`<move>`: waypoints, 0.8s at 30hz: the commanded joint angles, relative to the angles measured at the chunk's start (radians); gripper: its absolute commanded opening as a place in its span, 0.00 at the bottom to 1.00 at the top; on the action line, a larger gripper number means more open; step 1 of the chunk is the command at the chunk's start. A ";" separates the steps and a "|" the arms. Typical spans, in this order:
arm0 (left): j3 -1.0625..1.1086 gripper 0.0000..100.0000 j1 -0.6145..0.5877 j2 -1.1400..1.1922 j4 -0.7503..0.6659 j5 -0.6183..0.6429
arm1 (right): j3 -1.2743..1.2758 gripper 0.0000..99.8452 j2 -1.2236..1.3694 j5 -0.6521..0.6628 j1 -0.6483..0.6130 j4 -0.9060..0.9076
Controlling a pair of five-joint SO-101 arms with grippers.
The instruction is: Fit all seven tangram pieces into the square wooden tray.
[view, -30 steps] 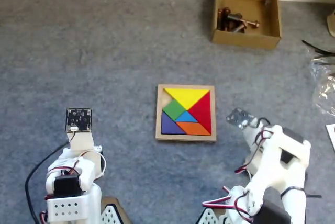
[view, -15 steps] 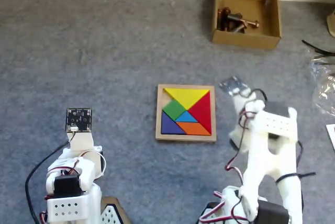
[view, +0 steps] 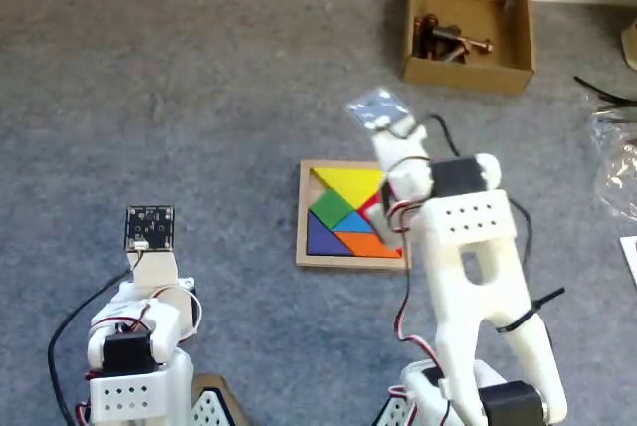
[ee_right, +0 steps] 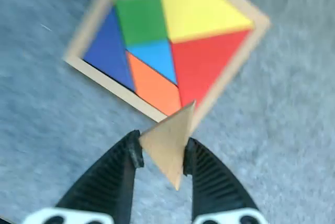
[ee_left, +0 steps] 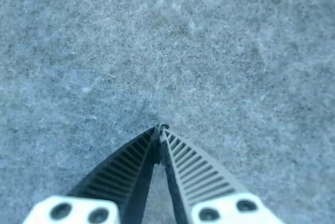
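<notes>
Grey felt covers the bench (view: 199, 98), with a cardboard box (view: 463, 73) at the upper right of the high view. The square wooden tray (view: 301, 217) lies at the centre and holds coloured pieces (view: 348, 187). The right claw (ee_right: 161, 145) grips a plain wooden triangle (ee_right: 166, 135), whose tip overlaps the tray's rim beside the red piece (ee_right: 204, 64). The left claw (ee_left: 159, 130), over bare felt, is closed with its tips together.

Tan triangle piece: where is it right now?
In the right wrist view the tan triangle sits clamped in the right pincer, its tip overlapping the wooden tray rim next to the red piece and orange piece.
</notes>
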 commanded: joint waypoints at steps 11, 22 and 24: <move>0.021 0.00 -0.008 0.007 0.008 0.002 | -0.613 0.01 0.486 -0.140 -0.142 0.185; 0.021 0.00 -0.008 0.007 0.008 0.002 | -0.978 0.01 0.759 -0.138 -0.134 0.280; 0.021 0.00 -0.008 0.007 0.008 0.002 | -1.001 0.01 0.794 -0.138 -0.134 0.282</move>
